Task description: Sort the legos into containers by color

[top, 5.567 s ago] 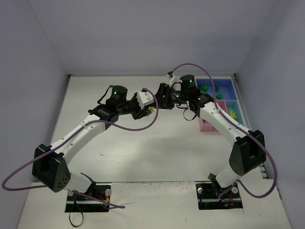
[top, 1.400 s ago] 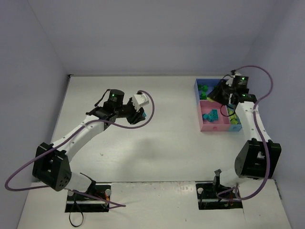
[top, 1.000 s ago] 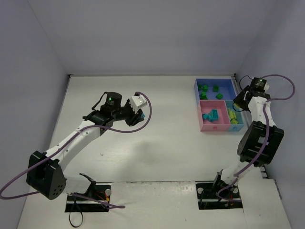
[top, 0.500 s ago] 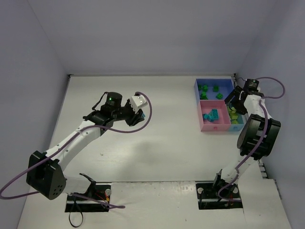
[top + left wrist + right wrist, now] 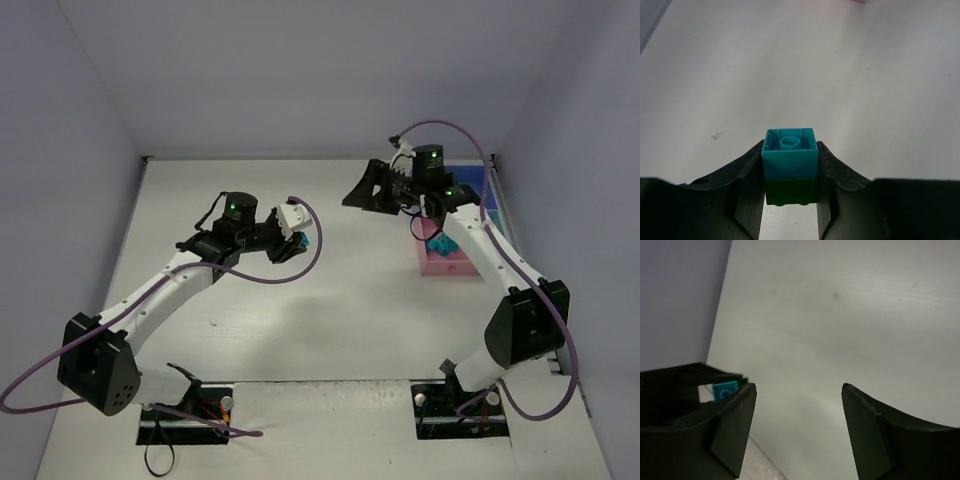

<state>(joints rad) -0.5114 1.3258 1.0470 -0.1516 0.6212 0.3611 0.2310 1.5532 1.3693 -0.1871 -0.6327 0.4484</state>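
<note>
Since 0.5 s ago R arm [image 5: 485,255] has swung off the right edge by the trays. It now reaches over the far middle of the table [image 5: 330,310], w/ R claw [image 5: 352,197] pointing left toward L claw [image 5: 297,241]. L arm [image 5: 170,285] has barely shifted, approx. same pose.

L claw: clamped on a 2-brick stack [image 5: 790,172], cyan brick [image 5: 790,152] joined to dk green brick [image 5: 790,192]. In left wrist view the fingers [image 5: 751,175] press the stack's sides, one each side. The cyan brick's hollow underside w/ its round tube faces the cam. Stack is held clear of the table, only bare table beyond it. In top view just a bit of cyan shows at the claw tip.

R claw: jaws wide apart, nothing between. In right wrist view its two dark fingers [image 5: 732,425] sit at the bottom corners, w/ table in the gap. At left of that view L claw shows as a dark shape w/ a bit of the cyan brick peeking out. Top view shows the two claws near but apart.

Trays: far right of table, partly hidden by R arm. Blue tray [image 5: 480,185] is on the far side, pink tray [image 5: 440,265] nearer. Some cyan shows in the pink tray; other contents can't be made out.
</note>
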